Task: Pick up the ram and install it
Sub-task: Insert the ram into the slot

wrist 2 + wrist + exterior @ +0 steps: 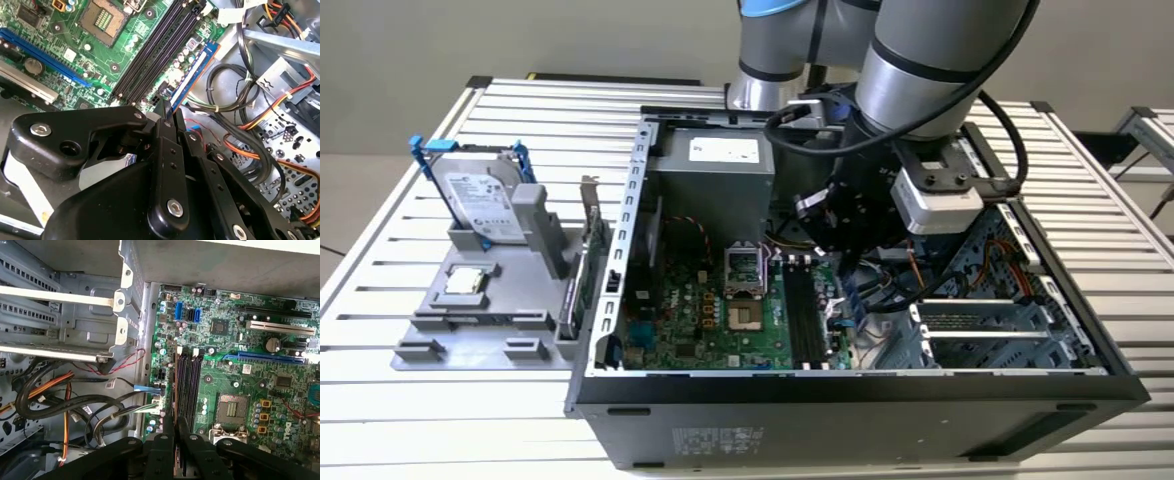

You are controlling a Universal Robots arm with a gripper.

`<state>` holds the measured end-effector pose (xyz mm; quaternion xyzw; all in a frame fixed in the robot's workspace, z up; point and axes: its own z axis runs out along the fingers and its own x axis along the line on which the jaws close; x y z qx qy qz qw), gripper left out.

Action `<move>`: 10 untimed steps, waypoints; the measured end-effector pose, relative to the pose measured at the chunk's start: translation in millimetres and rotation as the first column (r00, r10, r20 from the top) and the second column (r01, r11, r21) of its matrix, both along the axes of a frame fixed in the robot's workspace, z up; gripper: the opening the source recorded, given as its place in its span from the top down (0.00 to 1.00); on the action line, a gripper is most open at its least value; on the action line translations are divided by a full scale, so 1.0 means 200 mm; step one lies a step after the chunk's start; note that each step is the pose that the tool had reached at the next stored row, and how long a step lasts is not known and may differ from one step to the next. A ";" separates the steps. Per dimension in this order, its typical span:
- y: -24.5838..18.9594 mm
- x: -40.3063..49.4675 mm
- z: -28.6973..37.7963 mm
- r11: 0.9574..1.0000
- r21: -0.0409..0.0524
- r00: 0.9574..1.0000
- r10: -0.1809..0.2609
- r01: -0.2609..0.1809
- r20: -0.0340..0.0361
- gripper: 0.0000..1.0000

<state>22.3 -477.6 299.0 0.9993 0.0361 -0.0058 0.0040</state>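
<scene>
Gripper [167, 119] is clamped on the ram [194, 74], held on edge just beside the black memory slots [160, 45] at the motherboard's [120, 50] edge.

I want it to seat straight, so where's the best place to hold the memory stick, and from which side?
Pinch the memory stick across its two flat faces, coming from above, on the side away from the slots. It is thin and stands on edge in line with them, so this probably leaves its lower edge free. The gripper holds it this way.
</scene>
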 end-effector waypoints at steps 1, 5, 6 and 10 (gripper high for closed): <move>0.000 -0.001 0.000 1.000 0.000 1.000 -0.007 0.007 0.000 1.00; 0.000 -0.002 -0.005 0.999 0.000 0.999 -0.036 0.036 0.000 1.00; 0.000 -0.002 -0.005 0.999 -0.001 0.999 -0.038 0.038 -0.001 1.00; 0.000 -0.002 -0.006 0.999 0.000 0.999 -0.039 0.039 -0.001 1.00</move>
